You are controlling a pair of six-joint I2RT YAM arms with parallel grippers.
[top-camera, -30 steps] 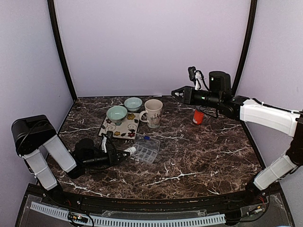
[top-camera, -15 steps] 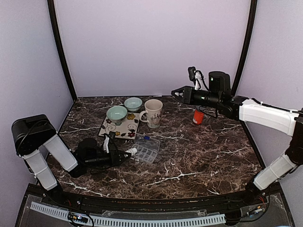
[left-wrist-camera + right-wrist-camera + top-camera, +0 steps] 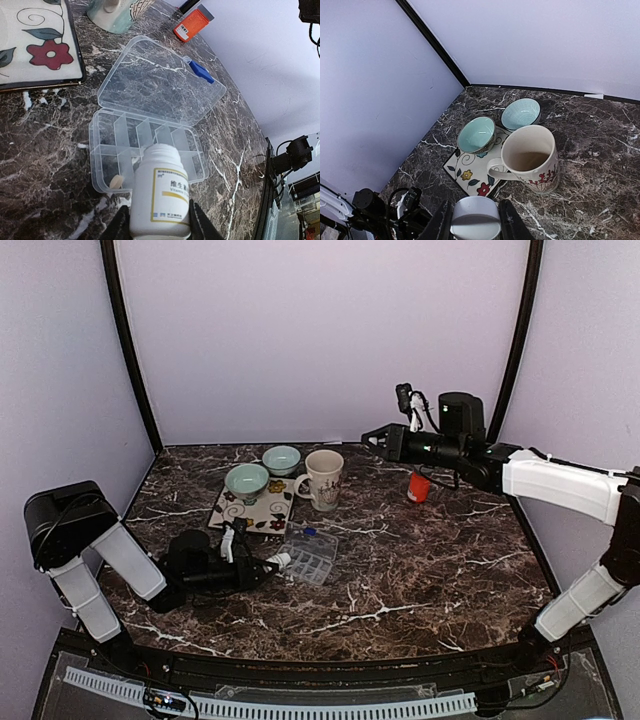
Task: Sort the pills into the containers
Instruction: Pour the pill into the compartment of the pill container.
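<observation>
- The left gripper (image 3: pixel 159 227) is clamped on a white pill bottle (image 3: pixel 160 192). The bottle's far end is at the rim of the open clear organiser box (image 3: pixel 107 150).
- The box lies near the table's (image 3: pixel 420 570) middle, with one pill (image 3: pixel 117 182) in a corner compartment.
- The right gripper (image 3: pixel 474 222) is clamped on a white round-topped item (image 3: pixel 475 215), high over the table.
</observation>
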